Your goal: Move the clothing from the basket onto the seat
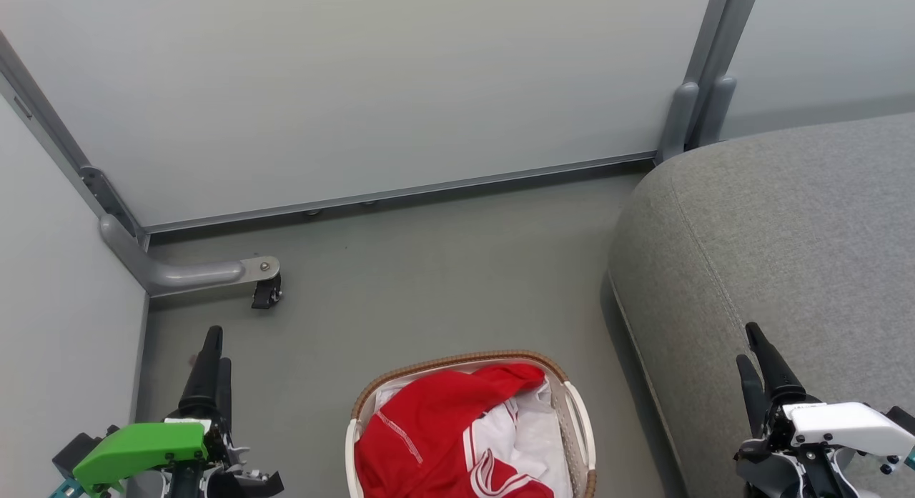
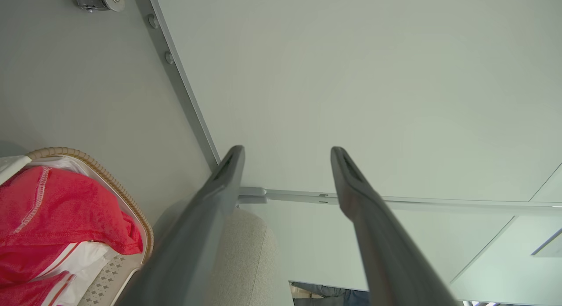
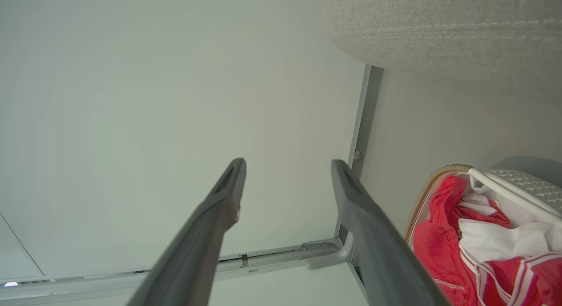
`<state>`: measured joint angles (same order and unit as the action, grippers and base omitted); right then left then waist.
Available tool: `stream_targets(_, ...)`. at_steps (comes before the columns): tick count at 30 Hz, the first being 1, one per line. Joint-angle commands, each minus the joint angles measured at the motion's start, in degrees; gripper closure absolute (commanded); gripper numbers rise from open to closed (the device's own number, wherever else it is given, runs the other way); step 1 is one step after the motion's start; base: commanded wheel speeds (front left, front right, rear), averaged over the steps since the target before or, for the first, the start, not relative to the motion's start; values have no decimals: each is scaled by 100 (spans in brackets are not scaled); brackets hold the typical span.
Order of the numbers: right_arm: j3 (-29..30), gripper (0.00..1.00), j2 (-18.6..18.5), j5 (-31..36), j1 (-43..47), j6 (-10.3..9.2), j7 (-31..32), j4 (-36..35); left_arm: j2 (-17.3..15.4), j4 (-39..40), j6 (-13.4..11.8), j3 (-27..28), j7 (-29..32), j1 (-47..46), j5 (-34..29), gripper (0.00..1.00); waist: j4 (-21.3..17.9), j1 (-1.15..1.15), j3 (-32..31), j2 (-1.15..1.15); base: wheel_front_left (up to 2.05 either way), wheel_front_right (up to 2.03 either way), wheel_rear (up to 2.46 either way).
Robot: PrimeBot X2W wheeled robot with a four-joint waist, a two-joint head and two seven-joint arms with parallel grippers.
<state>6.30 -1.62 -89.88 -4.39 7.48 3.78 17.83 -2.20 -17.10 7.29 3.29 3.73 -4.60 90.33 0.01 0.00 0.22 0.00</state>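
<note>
The cream basket (image 1: 575, 412) with a brown woven rim stands on the floor at the bottom centre of the head view. Red clothing (image 1: 436, 426) with white trim is piled inside it over a white liner (image 1: 536, 434). The grey seat (image 1: 786, 255) fills the right side, close beside the basket. My left gripper (image 1: 213, 344) hovers open at the lower left, left of the basket, holding nothing. My right gripper (image 1: 750, 344) is open over the seat's front part, empty. The left wrist view shows the clothing (image 2: 52, 209) and rim (image 2: 105, 174); the right wrist view shows the clothing (image 3: 439, 244) and the seat (image 3: 439, 29).
Pale partition walls (image 1: 357, 91) with grey metal frames enclose the corner. A grey bracket foot with a black caster (image 1: 266, 292) stands on the floor at the left, ahead of my left gripper. Grey floor (image 1: 429, 284) lies between the basket and the wall.
</note>
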Motion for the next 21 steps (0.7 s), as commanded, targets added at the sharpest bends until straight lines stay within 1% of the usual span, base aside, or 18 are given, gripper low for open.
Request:
stream_targets(1, 47, 0, -50, 163, -63, 0, -73, -62, -25, 111, 4, -52, -70, -70, -163, 0, 1, 0, 1, 0, 0, 0, 0)
stream_targets(5, 125, 0, -56, 545, -68, 0, -177, -119, -28, 170, 6, -131, -174, -84, -478, 0, 2, 0, 5, 0, 0, 0, 0)
stream_targets(9, 181, 0, -62, 940, -70, 0, -276, -191, -31, 225, 7, -176, -273, -112, -922, 0, 4, 0, 8, 0, 0, 0, 0)
stream_targets(21, 111, 0, -76, 2768, -81, 1, -551, -628, -41, 453, -55, -382, -549, -202, -2307, 0, 9, 0, 24, 0, 0, 0, 0)
